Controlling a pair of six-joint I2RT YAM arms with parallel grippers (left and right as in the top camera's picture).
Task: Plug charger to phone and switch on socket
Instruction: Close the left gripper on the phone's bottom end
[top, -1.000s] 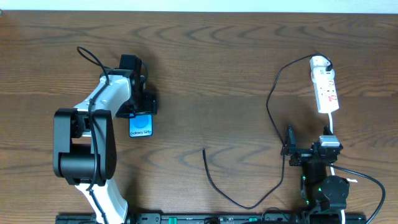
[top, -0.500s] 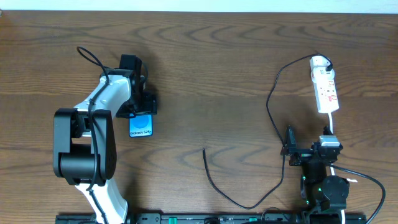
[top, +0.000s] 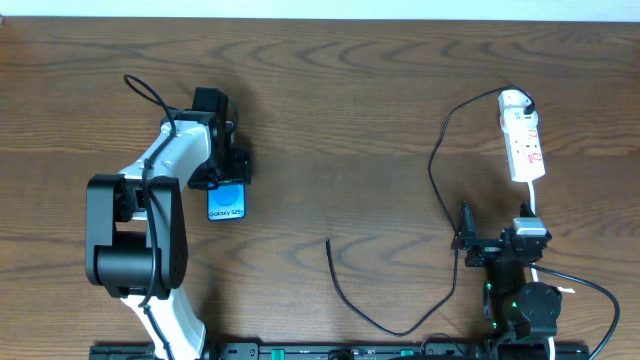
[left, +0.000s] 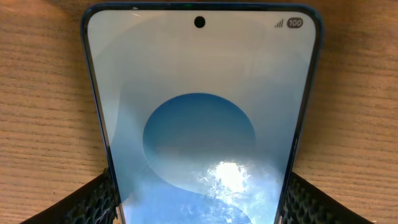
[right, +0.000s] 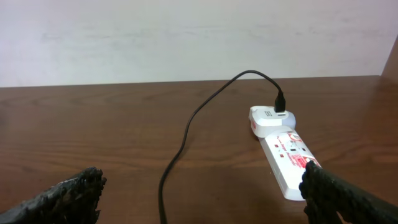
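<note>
Phone (top: 227, 203): flat at table's left, long axis near-to-far, left gripper (top: 226, 183) straddling its middle, clasp uncertain; charger tip (top: 330, 245) mid-table, rightward; right gripper (right: 202, 186) gaping, empty.

The phone (left: 199, 93) reads "100" in a corner and "Galaxy".

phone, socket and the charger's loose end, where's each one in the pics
phone (top: 227, 203), overhead view, middle of its blue screen
socket (top: 525, 148), overhead view, middle of the white strip body
charger (top: 329, 243), overhead view, its free connector tip
</note>
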